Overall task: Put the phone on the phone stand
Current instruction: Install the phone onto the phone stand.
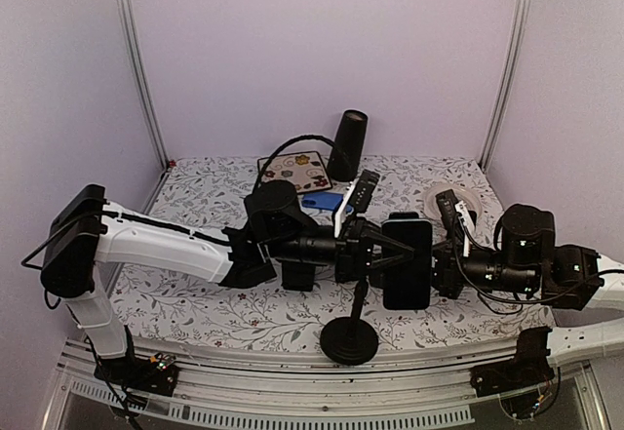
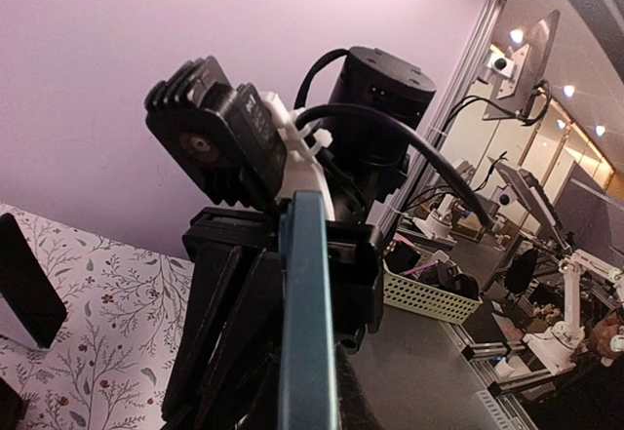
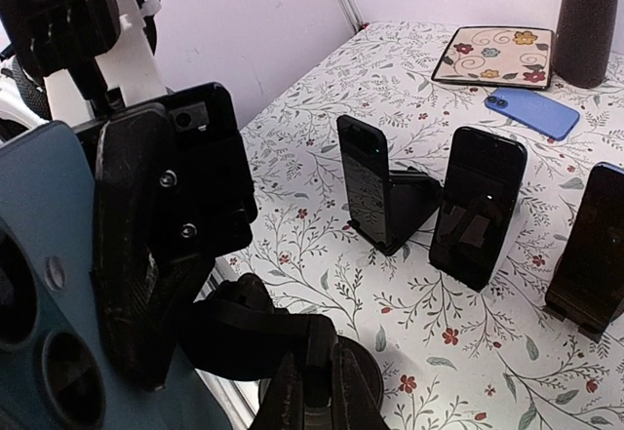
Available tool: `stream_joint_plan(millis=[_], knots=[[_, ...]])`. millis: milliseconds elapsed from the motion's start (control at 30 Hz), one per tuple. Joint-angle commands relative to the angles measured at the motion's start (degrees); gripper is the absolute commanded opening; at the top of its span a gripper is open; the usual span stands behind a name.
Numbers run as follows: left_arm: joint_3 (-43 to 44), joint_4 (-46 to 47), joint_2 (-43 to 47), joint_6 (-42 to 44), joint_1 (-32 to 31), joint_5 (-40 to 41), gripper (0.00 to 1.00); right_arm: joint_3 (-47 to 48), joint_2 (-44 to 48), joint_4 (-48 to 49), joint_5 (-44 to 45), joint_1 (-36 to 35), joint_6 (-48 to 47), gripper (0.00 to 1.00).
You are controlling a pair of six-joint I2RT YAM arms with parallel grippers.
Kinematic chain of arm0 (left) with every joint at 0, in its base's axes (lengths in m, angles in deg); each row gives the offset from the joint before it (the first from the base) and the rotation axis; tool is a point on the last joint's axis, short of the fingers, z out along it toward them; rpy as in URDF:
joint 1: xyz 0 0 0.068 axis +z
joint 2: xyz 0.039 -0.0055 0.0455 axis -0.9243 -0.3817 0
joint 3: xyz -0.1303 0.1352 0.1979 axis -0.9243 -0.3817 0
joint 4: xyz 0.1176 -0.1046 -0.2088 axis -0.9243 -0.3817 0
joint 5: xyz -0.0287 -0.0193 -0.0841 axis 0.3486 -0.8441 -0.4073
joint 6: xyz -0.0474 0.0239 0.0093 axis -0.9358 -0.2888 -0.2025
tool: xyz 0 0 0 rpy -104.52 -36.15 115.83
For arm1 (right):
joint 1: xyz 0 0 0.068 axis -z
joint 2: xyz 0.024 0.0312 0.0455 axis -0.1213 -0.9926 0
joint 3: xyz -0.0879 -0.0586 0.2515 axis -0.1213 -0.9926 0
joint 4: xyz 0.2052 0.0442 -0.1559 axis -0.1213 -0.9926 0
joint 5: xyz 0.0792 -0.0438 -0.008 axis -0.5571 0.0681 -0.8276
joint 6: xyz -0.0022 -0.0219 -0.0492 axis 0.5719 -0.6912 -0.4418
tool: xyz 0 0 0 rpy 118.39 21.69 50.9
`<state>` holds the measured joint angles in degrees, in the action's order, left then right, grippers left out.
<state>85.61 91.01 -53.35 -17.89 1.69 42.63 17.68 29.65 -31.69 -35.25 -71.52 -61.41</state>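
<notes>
Teal slab phone (image 1: 407, 264) hung upright beside the top of the black round-based phone stand (image 1: 350, 339), left gripper (image 1: 382, 248) jaws pinching its edge, right gripper (image 1: 441, 254) jaws closed on something alongside, floral-patterned table (image 1: 214, 303) beneath.

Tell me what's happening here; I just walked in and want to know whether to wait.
Two robot arms meet above the black, round-based phone stand at the table's near edge. The left tool is shut on the teal-backed smartphone, holding it up beside the stand's pole. The right tool is also shut, close against the phone's other side; what it grips I cannot make out. The phone does not look seated on the stand yet.
</notes>
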Motion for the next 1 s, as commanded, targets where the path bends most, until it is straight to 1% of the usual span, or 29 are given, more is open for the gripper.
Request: stream_joint_plan(millis=[0, 200, 467, 667, 767, 967], knots=[[-1.1, 2.9, 0.1, 0.6, 1.5, 3.6, 0.00, 0.9, 1.5, 4.6, 1.9, -0.4, 1.7, 0.02], [-0.9, -1.3, -0.2, 1.4, 2.0, 7.8, 0.00, 0.5, 2.0, 2.6, 6.9, -0.4, 1.5, 0.02], [0.5, -10.1, -0.3, 2.3, 2.1, 17.7, 0.00, 0.3, 1.6, -0.8, 12.9, -0.4, 1.5, 0.02], [0.8, -15.2, 0.1, 1.6, 2.1, 23.7, 0.00, 0.8, 0.4, -2.9, 15.4, -0.5, 1.2, 0.02], [1.4, -19.1, 0.4, 1.5, 1.8, 27.3, 0.00, 1.2, 0.0, -3.6, 16.2, -0.6, 1.2, 0.02], [1.1, -24.0, 1.4, 0.8, 1.0, 35.0, 0.00, 1.8, -0.4, -4.0, 17.0, -1.1, 0.9, 0.02]])
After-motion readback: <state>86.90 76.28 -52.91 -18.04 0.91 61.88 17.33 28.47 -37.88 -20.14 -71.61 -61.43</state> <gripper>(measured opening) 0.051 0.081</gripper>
